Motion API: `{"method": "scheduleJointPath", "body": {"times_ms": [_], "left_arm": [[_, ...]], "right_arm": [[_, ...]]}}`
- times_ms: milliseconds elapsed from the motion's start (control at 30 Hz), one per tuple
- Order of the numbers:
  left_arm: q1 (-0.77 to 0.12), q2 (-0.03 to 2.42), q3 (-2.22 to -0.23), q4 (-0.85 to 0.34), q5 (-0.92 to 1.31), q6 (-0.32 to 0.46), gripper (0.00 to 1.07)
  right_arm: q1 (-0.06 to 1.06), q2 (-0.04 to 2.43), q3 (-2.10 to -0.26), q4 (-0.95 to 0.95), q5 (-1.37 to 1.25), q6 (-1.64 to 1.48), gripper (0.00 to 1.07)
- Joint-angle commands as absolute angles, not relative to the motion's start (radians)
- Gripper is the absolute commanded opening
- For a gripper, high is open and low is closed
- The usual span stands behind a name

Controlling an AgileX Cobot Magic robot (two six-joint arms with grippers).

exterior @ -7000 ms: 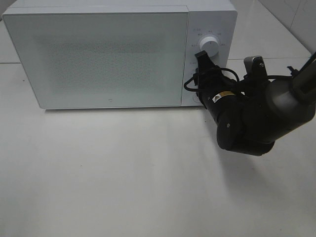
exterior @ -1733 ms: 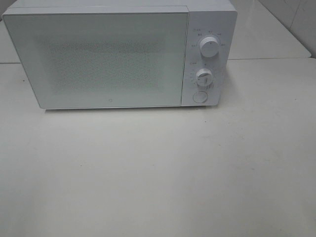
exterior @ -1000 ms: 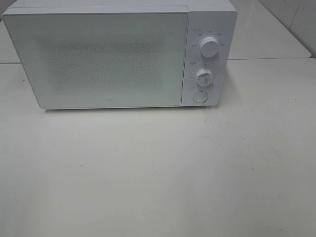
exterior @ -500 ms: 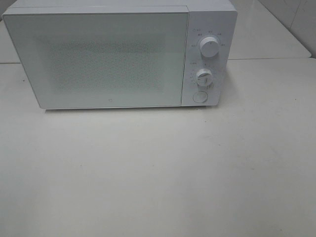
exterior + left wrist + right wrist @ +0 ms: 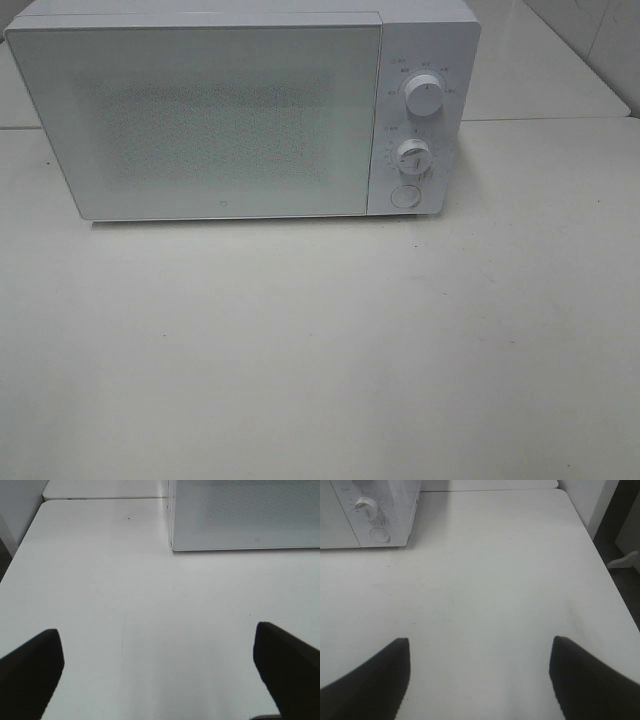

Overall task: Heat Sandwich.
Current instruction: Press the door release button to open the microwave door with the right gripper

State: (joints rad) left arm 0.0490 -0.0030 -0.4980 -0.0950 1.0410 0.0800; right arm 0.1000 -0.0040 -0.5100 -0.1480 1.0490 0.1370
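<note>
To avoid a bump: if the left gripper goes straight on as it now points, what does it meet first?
Probably the flat white tabletop, before the closed white box-shaped microwave; the left gripper seems tilted downward, but depth is unclear.

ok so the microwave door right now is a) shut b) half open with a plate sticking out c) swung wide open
a, the microwave door lies flush beside the control panel, with no gap along its edge and nothing sticking out in the high view
</note>
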Motion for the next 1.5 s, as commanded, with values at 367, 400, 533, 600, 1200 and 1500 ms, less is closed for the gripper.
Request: {"method": "scheduleJointPath", "body": {"times_ms": [367,400,533,600,1200,1500], "left_arm": [[0.050,-0.027,-0.495,-0.094,1.038,0.072,0.98],[0.050,-0.027,-0.495,-0.094,1.038,0.072,0.98],[0.050,-0.027,-0.495,-0.094,1.038,0.072,0.98],[0.050,-0.027,-0.495,-0.094,1.038,0.072,0.98],[0.050,-0.027,-0.495,-0.094,1.038,0.072,0.98],[0.050,-0.027,-0.495,-0.094,1.038,0.072,0.98]], "right_arm": [[0.095,0.039,-0.543,-0.148,0.923,0.112,0.75],[0.095,0.059,-0.543,-0.147,0.893,0.112,0.75],[0.095,0.139,-0.542,-0.147,0.760,0.113,0.75],[0.095,0.180,-0.536,-0.146,0.693,0.113,0.75],[0.095,0.640,-0.450,-0.145,0.157,0.142,0.75],[0.095,0.873,-0.441,-0.146,-0.152,0.142,0.75]]}}
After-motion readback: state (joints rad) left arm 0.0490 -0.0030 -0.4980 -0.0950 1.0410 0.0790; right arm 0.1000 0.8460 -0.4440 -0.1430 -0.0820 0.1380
